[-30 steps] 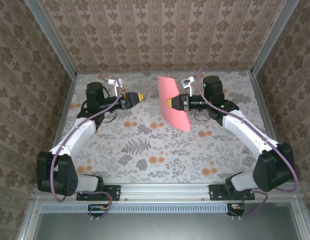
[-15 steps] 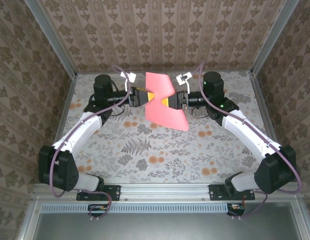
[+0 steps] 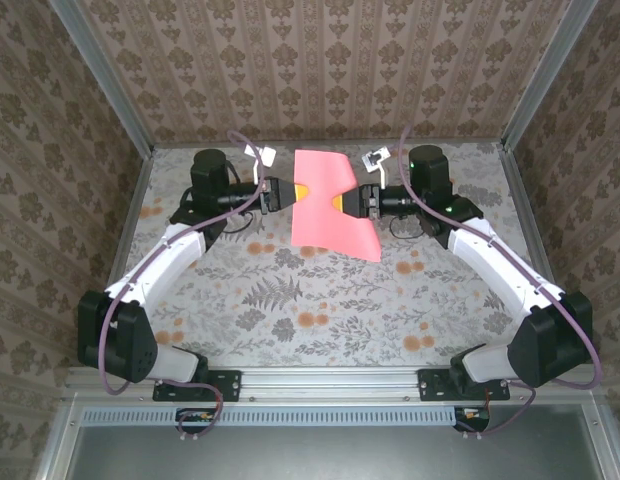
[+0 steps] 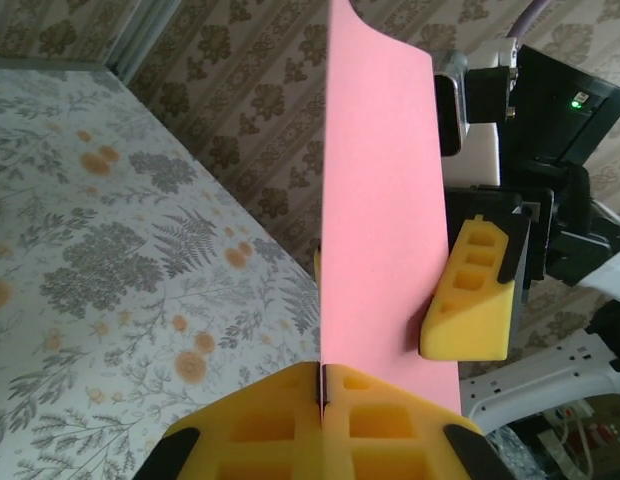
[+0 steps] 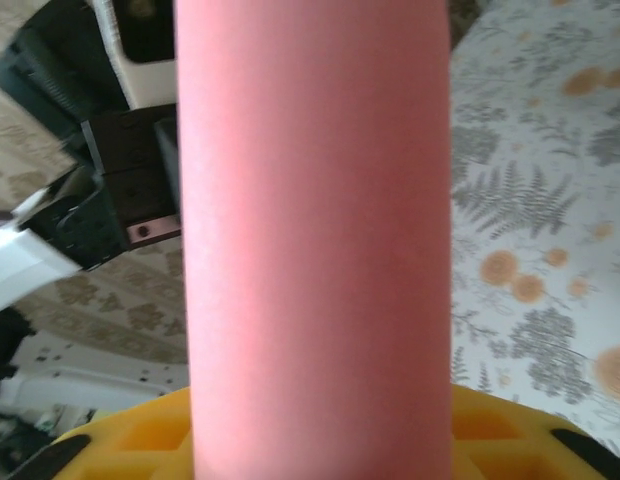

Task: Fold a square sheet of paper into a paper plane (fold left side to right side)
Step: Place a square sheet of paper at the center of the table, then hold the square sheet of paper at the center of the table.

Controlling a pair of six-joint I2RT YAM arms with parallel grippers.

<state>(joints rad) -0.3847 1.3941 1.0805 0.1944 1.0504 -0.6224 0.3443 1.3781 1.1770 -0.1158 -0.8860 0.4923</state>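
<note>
My left gripper [image 3: 298,192] is clamped on the left edge of the square sheet of paper [image 3: 327,218]. My right gripper [image 3: 339,203] is open at its right edge. The sheet hangs between them, lifted above the table [image 3: 290,300] near its far edge.

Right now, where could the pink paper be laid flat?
The table is bare in the near middle, between the left arm and right arm. Far middle is crowded: left gripper pinches the paper there, and right gripper is open beside it.
</note>
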